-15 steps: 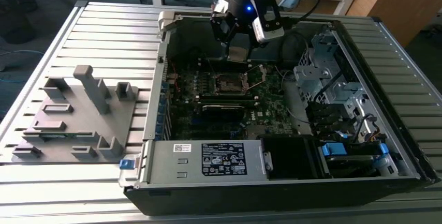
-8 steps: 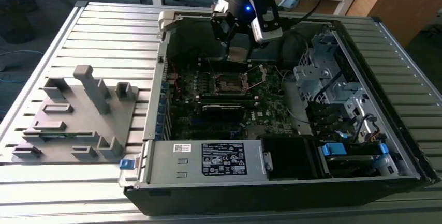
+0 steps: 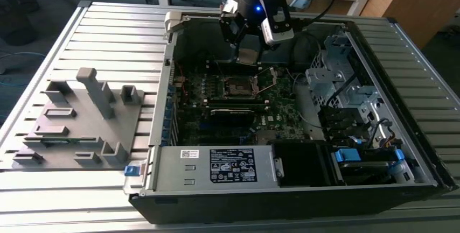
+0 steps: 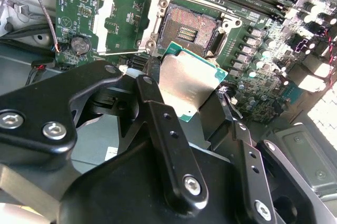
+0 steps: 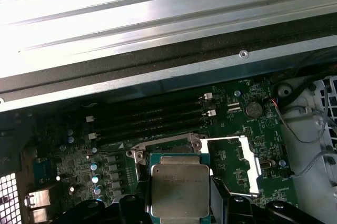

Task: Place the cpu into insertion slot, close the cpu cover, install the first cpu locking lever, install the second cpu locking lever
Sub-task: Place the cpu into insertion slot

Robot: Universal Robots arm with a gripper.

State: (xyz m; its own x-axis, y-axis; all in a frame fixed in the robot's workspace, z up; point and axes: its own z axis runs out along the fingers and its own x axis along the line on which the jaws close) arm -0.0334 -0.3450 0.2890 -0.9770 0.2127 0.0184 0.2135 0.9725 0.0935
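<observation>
While the arm reaches down into the open computer case (image 3: 302, 187), which lies on the slatted metal desk (image 3: 107, 34), its black fingers (image 4: 158, 113) are closed on the cpu (image 4: 185, 79) and hold it by two opposite edges. In the exterior view this happens in the upper middle of the frame, over the far part of the green motherboard (image 3: 234, 115). The cpu shows its dull silver top in both wrist views, with a narrow green border around it. It is not seated: in the second wrist view it hangs just beside the insertion slot (image 4: 190, 29), and the dark recessed centre of the slot is fully uncovered. I cannot tell if one corner of the chip touches the rim of the slot. The cpu cover (image 4: 103, 23) is swung open and lies next to the slot, so the green board is seen through its cut-out centre. In the first wrist view the chip (image 5: 180, 190) hides a part of the slot, and the long black memory slots (image 5: 147, 116) run beyond it. On the exterior view's left a grey fixture (image 3: 79, 120) with several upright posts stands on the desk, well apart from the case.
</observation>
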